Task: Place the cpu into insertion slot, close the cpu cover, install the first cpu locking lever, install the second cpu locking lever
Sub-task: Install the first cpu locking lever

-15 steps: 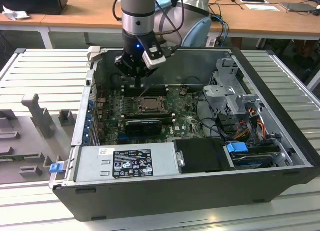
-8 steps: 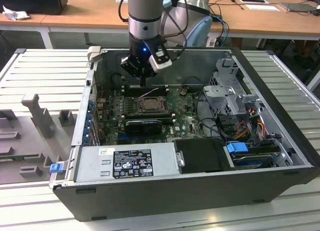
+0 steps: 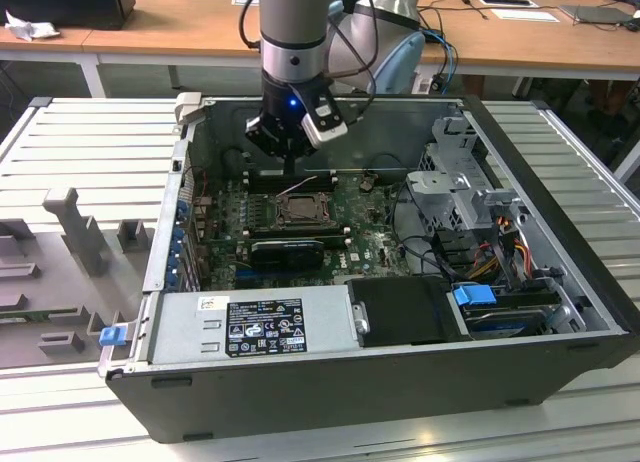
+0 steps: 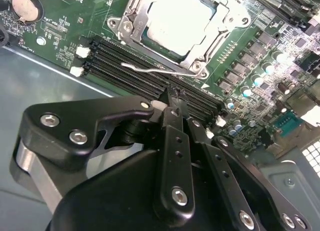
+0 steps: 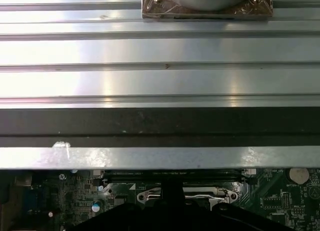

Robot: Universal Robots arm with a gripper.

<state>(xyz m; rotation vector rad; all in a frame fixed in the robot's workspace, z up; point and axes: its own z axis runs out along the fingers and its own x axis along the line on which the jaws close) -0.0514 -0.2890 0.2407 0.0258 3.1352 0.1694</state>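
The cpu (image 4: pixel 175 18) lies flat in the insertion slot (image 3: pixel 298 211) on the green board (image 4: pixel 65 26), its pale metal face showing. The silvery cpu cover (image 4: pixel 131 16) lies down around it, framing the chip. A thin wire locking lever (image 4: pixel 147 69) runs along the socket's side next to the memory slots, its hooked end free. My gripper (image 4: pixel 172 102) is shut with nothing between its fingers, and its tip hovers just beside that lever. In the exterior view the gripper (image 3: pixel 290 172) hangs a little behind the socket. The fingertip (image 5: pixel 172 188) also shows in the first wrist view.
The open case holds long black memory slots (image 4: pixel 125 61) under my fingers, a black expansion card (image 3: pixel 288 250), a power supply (image 3: pixel 250 322) at the front and a drive cage (image 3: pixel 460 182) with cables at the exterior view's right. The case's rear wall (image 5: pixel 160 158) stands close behind.
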